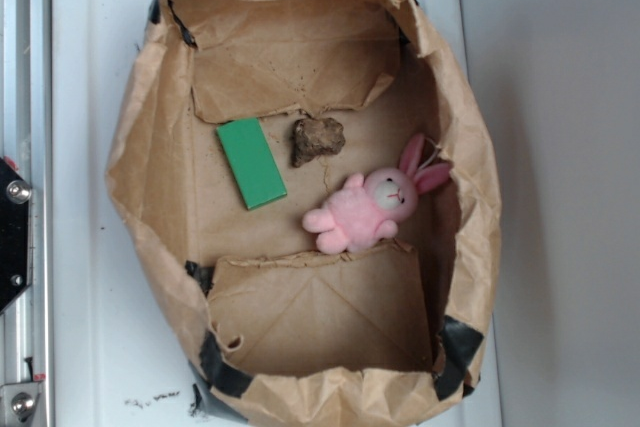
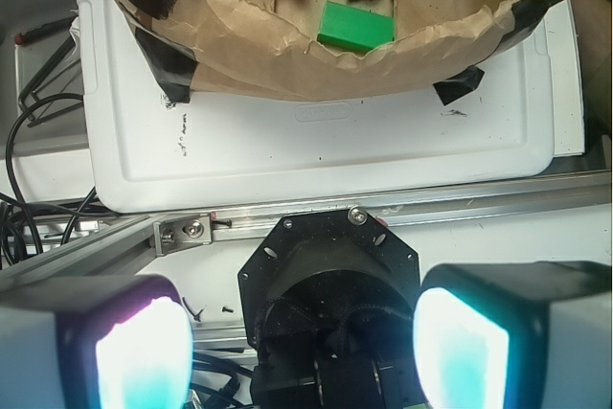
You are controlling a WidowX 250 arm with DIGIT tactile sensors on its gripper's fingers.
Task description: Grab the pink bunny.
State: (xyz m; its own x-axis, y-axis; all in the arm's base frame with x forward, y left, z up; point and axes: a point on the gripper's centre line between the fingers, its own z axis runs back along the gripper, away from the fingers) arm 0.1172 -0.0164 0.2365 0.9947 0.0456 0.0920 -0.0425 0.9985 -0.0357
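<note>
Exterior view showed a crumpled brown paper bag (image 1: 140,187) cut open into a tray and taped with black at its corners, resting on a white plastic board (image 1: 80,147). Inside the bag, going left to right, lay a flat green rectangular block (image 1: 251,162), a rough brown rock (image 1: 317,139) just beside the block, and the small soft pink bunny (image 1: 365,209) on its back toward the bag's right wall, ears up against that wall.

The pincer (image 2: 302,352) was absent from this view; the wrist camera showed its two pads spread wide apart, empty, well short of the bag's near wall.

Judging by this, the reach had not begun. The next move called for travelling over the bag wall, centring above the bunny's body, then descending clear of the rock.
</note>
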